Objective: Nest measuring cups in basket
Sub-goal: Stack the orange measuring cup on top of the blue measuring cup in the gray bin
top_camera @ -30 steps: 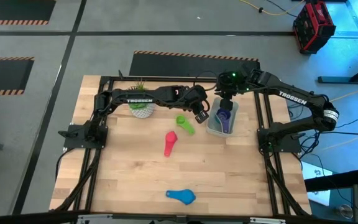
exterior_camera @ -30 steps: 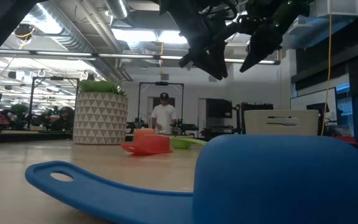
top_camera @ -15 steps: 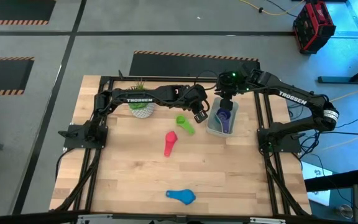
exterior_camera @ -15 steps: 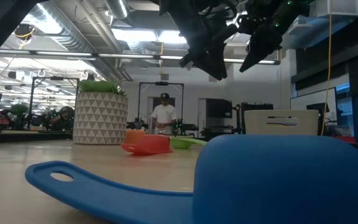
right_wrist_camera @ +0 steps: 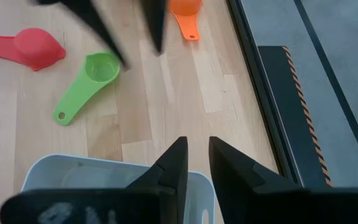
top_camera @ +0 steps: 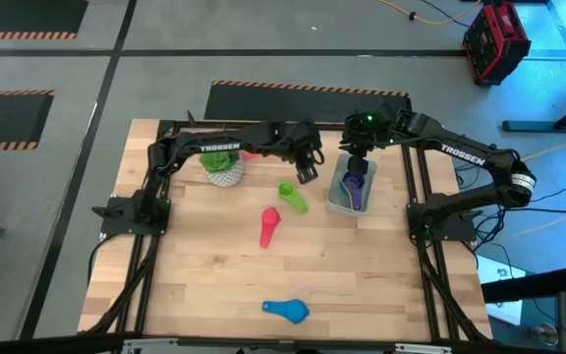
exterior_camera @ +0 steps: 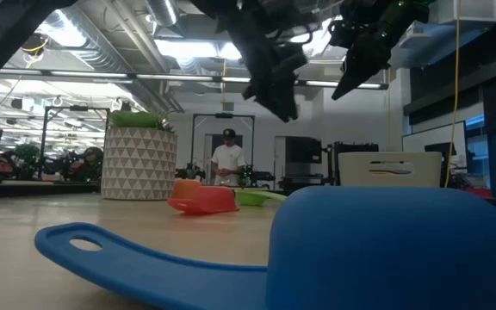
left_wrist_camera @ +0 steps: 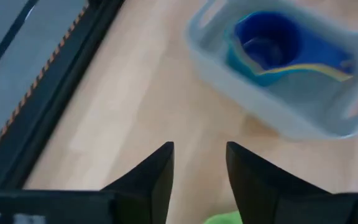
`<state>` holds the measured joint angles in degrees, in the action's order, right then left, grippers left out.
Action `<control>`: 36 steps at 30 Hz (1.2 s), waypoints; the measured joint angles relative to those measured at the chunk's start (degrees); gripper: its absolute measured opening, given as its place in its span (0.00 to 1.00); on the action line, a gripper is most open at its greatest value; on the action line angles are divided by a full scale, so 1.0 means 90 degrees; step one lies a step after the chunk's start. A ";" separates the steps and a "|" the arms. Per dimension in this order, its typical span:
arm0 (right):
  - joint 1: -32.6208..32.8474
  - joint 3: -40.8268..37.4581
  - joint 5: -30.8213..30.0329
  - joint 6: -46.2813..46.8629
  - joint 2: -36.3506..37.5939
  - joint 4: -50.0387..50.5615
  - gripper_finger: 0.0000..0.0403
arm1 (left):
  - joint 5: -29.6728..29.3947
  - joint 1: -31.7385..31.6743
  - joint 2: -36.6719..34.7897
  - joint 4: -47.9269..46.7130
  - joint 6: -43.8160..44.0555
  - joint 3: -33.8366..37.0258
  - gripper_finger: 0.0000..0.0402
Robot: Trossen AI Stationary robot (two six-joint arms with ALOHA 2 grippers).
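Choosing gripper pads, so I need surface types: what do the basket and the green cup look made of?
The basket looks like pale opaque plastic: the nested cups' blue doesn't show through its wall. The green cup appears to be moulded plastic, uniformly coloured, fairly matt, with a hole through its handle.

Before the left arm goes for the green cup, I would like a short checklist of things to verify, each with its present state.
1. Left gripper holds nothing, fingers apart: ok.
2. Green plastic scoop-shaped measuring cup lies free on the wooden table, nothing touching it: ok.
3. Left gripper is aligned above the green cup: not ok, it sits off to one side.
4. Pale grey plastic basket already holds nested blue and purple cups: ok.
5. Right gripper is away from the basket: not ok, it hangs over it, fingers slightly apart.
6. Red cup and blue cup remain on the table: ok.
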<state>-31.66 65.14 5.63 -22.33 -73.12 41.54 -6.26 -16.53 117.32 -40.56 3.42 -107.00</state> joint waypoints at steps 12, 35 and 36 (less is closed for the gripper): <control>0.0000 0.0000 0.0000 -0.0001 0.0000 0.0002 0.17 | 0.0534 -0.1424 -0.0002 -0.1333 -0.1313 0.0000 0.37; 0.0001 0.0000 0.0000 -0.0001 0.0000 -0.0016 0.17 | -0.0271 -0.2369 -0.0002 -0.1248 -0.1786 0.0000 0.38; 0.0000 0.0000 0.0000 -0.0002 0.0000 -0.0017 0.17 | -0.0134 -0.2383 -0.0002 -0.1248 -0.1790 0.0000 0.38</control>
<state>-31.66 65.14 5.63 -22.35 -73.12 41.39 -7.47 -37.97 117.30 -51.79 -12.69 -107.00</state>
